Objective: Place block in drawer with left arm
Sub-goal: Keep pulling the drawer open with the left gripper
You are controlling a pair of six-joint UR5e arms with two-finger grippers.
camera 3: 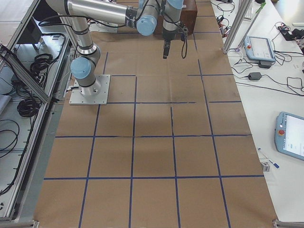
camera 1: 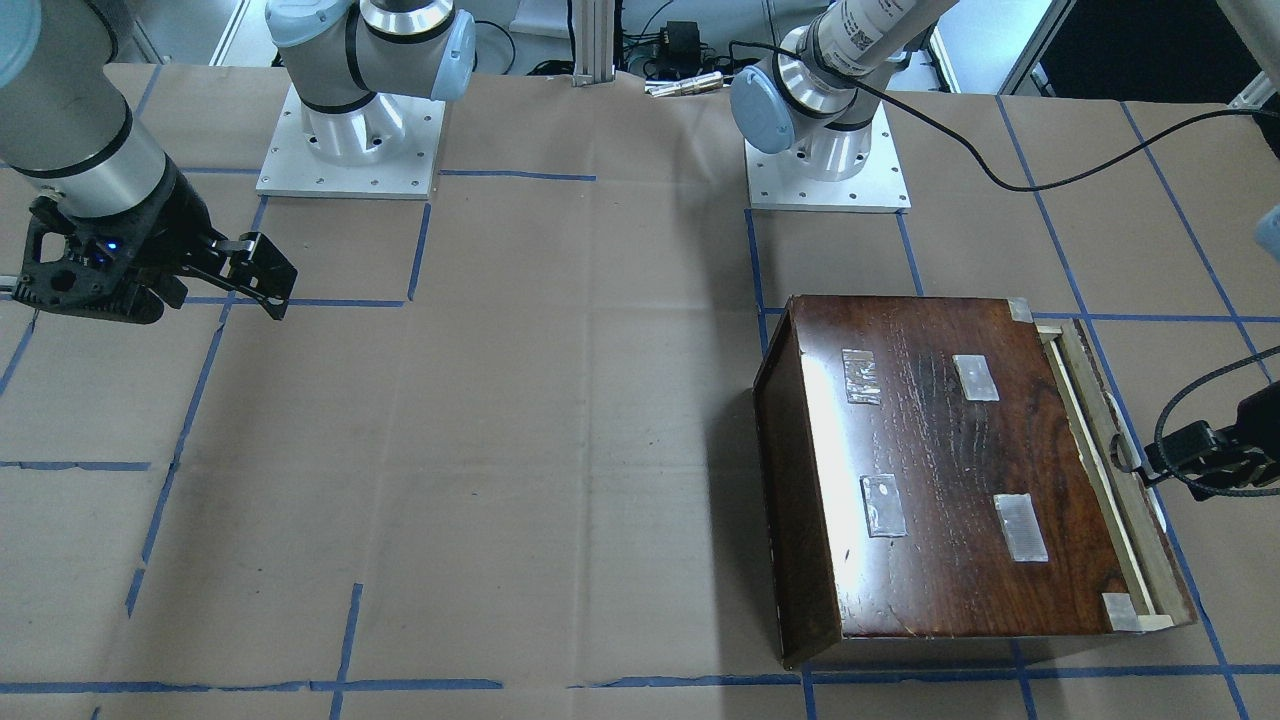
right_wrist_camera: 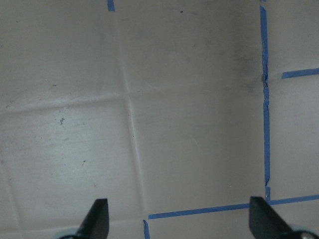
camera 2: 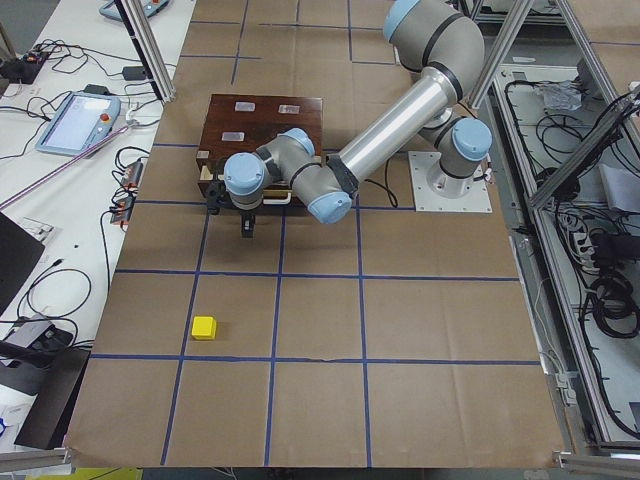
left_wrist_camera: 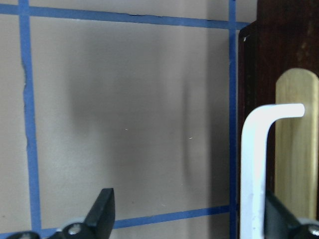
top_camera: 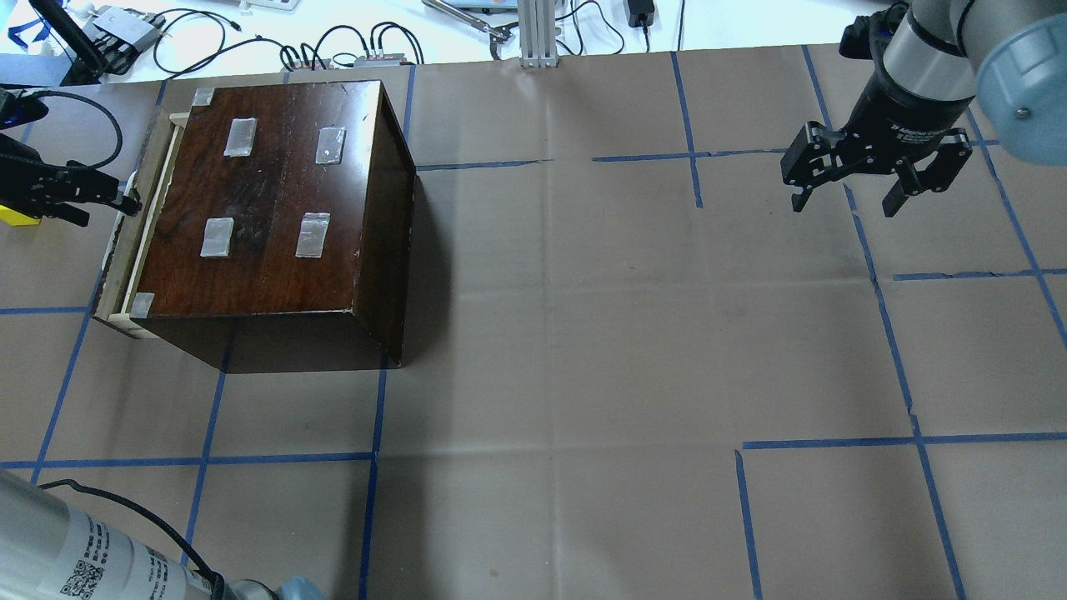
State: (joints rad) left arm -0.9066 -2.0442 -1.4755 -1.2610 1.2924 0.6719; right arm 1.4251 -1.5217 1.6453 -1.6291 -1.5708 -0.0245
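The dark-brown box point(top_camera: 267, 200) stands at the table's left. Its drawer point(top_camera: 133, 225) is out a little, showing a pale wood strip; it also shows in the front view point(camera 1: 1100, 460). My left gripper point(top_camera: 108, 204) is open at the drawer's front. In the left wrist view point(left_wrist_camera: 189, 199) its jaws stand wide apart, and the white handle point(left_wrist_camera: 254, 164) lies just inside the right finger. The yellow block point(camera 2: 204, 327) lies on the paper behind this gripper, away from the box, and shows as a sliver in the overhead view point(top_camera: 12, 217). My right gripper point(top_camera: 844, 204) is open and empty, far right.
Brown paper with blue tape lines point(top_camera: 533, 333) covers the table. Both arm bases point(camera 1: 350, 140) stand at the robot's edge. Cables and tablets point(camera 2: 75, 120) lie on the white benches beside the table. A loose black cable point(camera 1: 1050, 180) trails from the left arm.
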